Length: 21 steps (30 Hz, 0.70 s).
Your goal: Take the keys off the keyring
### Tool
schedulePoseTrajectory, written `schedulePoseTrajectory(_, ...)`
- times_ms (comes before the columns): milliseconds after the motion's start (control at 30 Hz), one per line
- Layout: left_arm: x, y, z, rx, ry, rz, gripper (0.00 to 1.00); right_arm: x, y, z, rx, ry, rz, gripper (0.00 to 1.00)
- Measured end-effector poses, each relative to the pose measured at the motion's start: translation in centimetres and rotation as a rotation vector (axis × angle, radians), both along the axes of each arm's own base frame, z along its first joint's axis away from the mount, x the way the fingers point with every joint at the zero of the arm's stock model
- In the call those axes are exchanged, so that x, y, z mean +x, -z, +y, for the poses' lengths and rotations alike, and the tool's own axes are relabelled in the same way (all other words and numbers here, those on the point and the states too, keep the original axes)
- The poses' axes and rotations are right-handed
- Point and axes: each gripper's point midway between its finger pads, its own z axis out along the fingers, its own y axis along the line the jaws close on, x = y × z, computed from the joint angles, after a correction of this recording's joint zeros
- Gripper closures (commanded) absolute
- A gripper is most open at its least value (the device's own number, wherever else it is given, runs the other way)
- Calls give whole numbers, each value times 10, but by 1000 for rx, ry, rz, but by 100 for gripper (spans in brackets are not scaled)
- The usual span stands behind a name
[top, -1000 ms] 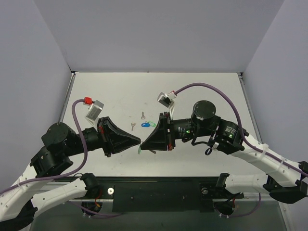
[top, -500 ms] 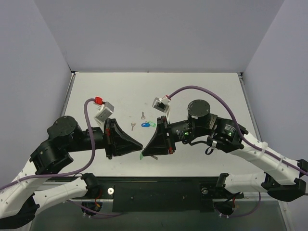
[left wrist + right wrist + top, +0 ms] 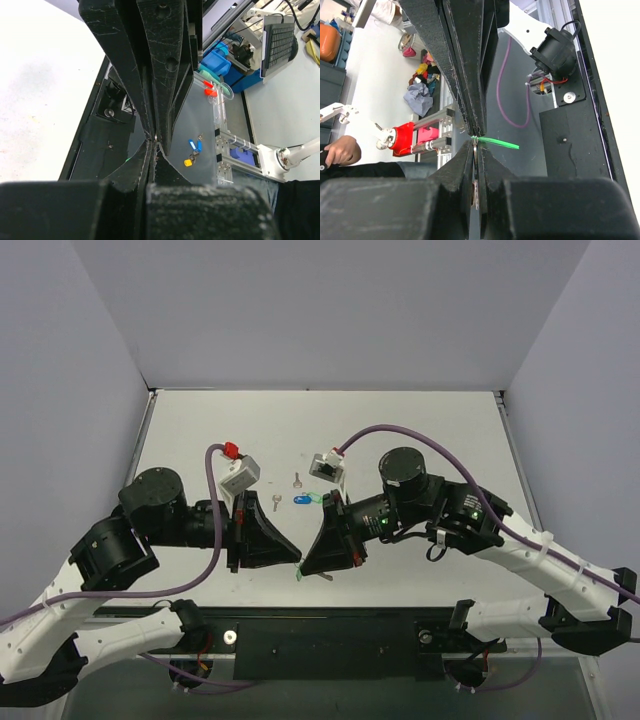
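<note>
Fingers (image 3: 462, 75) of the left gripper (image 3: 293, 555) and right gripper (image 3: 307, 563) are pressed tight, tip to tip near the table's (image 3: 420, 440) front edge. The green key (image 3: 496, 143) tag pokes out between them, so we judge we are working it off the ring, and next comes a small twist or pull apart. 2 bare keys (image 3: 297, 479) and the blue key (image 3: 301, 500) tag lie loose farther back; the ring, and which gripper pinches what, we cannot make out.

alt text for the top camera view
The left pincer and right pincer, both shut, meet tip to tip near the front edge of a white table, a small green piece poking out between them. Behind lie a blue key tag and two bare keys.
</note>
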Motion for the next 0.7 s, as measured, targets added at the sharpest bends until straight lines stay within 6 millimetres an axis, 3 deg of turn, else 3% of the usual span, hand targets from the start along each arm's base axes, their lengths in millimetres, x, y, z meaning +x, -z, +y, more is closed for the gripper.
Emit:
schedulePoseTrajectory(33, 0, 0, 0, 6, 4, 1, 93, 0, 0, 0, -4, -4, 0, 100)
schedulePoseTrajectory(67, 0, 1, 0, 12, 6, 2, 75, -1, 1, 0, -7, -5, -1, 100)
schedulePoseTrajectory(100, 0, 0, 0, 15, 6, 1, 67, 0, 1, 0, -8, -6, -5, 100)
schedulePoseTrajectory(133, 0, 0, -1, 16, 5, -1, 51, 0, 0, 0, -7, -6, -9, 100)
schedulePoseTrajectory(233, 6, -6, -1, 2, -34, -7, 31, 0, 2, 0, -10, -3, -20, 100)
schedulePoseTrajectory(400, 20, -21, 11, -50, -174, -23, 30, 4, 4, 1, -15, 15, -35, 100)
schedulePoseTrajectory(567, 19, -51, 40, -261, -294, -46, 36, 9, 3, 1, -3, 49, -54, 100)
schedulePoseTrajectory(700, 18, -54, 55, -425, -340, -24, 39, 11, -8, 2, 60, 74, -63, 100)
